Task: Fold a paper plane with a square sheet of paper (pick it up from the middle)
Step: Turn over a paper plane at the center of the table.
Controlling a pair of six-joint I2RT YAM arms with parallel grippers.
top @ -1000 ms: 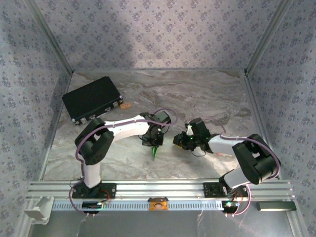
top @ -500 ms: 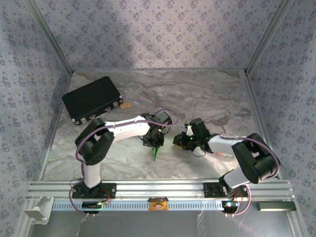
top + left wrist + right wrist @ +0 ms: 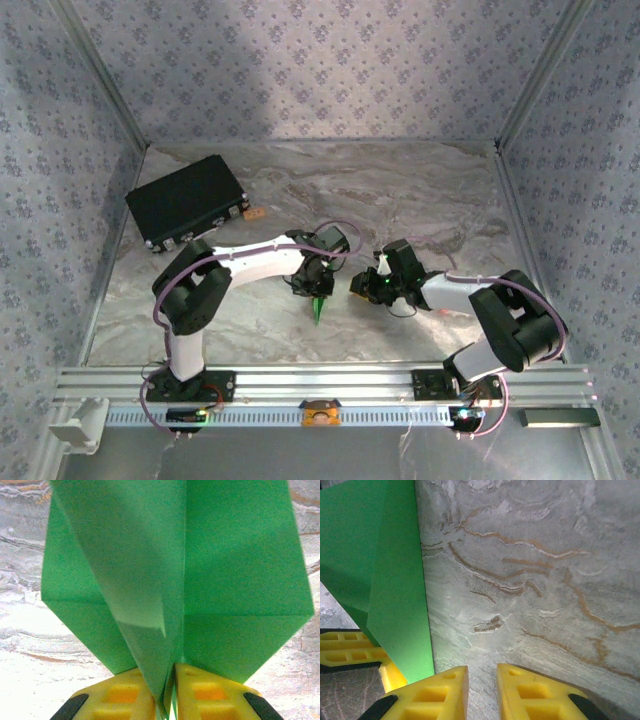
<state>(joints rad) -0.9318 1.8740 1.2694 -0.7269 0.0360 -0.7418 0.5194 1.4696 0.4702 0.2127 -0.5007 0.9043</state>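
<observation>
Items on the tabletop [image 3: 420, 200]: one black case [image 3: 187, 202]; one small orange block [image 3: 254, 213], just beside the case's right end; one green paper plane [image 3: 318, 310], well apart from the case, to its lower right. Two arms (left arm [image 3: 200, 290], right arm [image 3: 510, 325]), each ending in one two-fingered tool (left tool [image 3: 314, 288], right tool [image 3: 358, 285]), both tools lower right of the case.

We find the far half of the table [image 3: 400, 190] open, from the middle across to the right wall [image 3: 560, 150]. At the far left the black case [image 3: 187, 202] fills the corner, with a small orange block [image 3: 254, 213] just beside it. Mid-table is crowded. The left gripper [image 3: 316, 294] and right gripper [image 3: 360, 285] sit near each other, and the paper plane [image 3: 319, 308] juts from the left one, narrowing the gap.
</observation>
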